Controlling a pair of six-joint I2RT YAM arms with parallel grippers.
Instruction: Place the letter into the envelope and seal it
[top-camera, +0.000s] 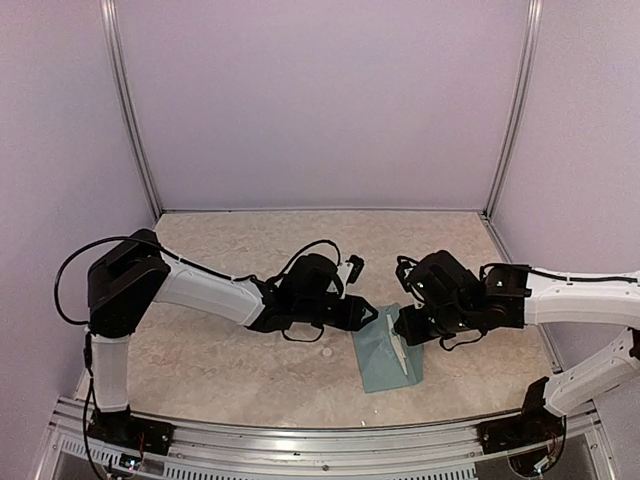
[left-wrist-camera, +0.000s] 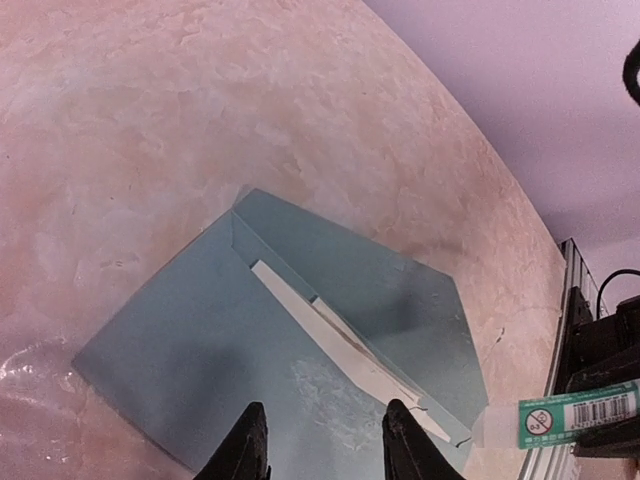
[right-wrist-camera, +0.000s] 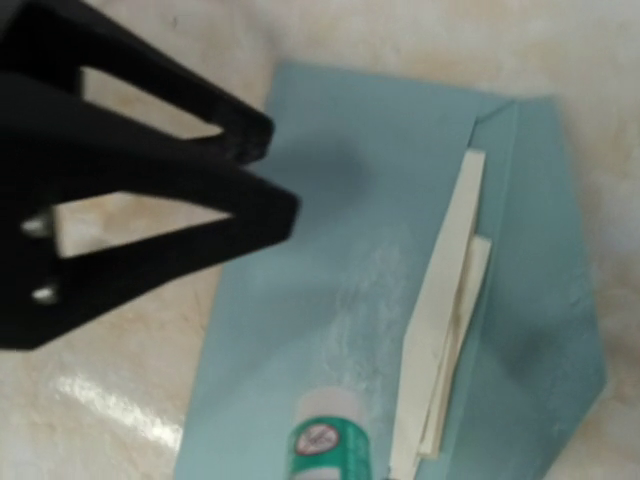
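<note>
The teal envelope (top-camera: 380, 367) lies flat on the table with its flap (left-wrist-camera: 400, 295) open. The off-white letter (left-wrist-camera: 340, 345) sits in the pocket, with a narrow strip of it showing at the mouth (right-wrist-camera: 445, 300). A whitish glue smear (left-wrist-camera: 345, 390) marks the envelope body below the mouth. My left gripper (left-wrist-camera: 325, 405) is open and empty, hovering just over the envelope's body (right-wrist-camera: 330, 170). My right gripper (top-camera: 408, 328) is shut on a white-and-green glue stick (right-wrist-camera: 330, 440), whose white tip is at the smear. The right fingers themselves are hidden in the right wrist view.
The tan mottled tabletop (top-camera: 240, 250) is enclosed by pale purple walls. The left gripper's black fingers (right-wrist-camera: 180, 190) reach in over the envelope's far corner, close to the glue stick (left-wrist-camera: 570, 415). A metal rail (top-camera: 320, 435) runs along the near table edge.
</note>
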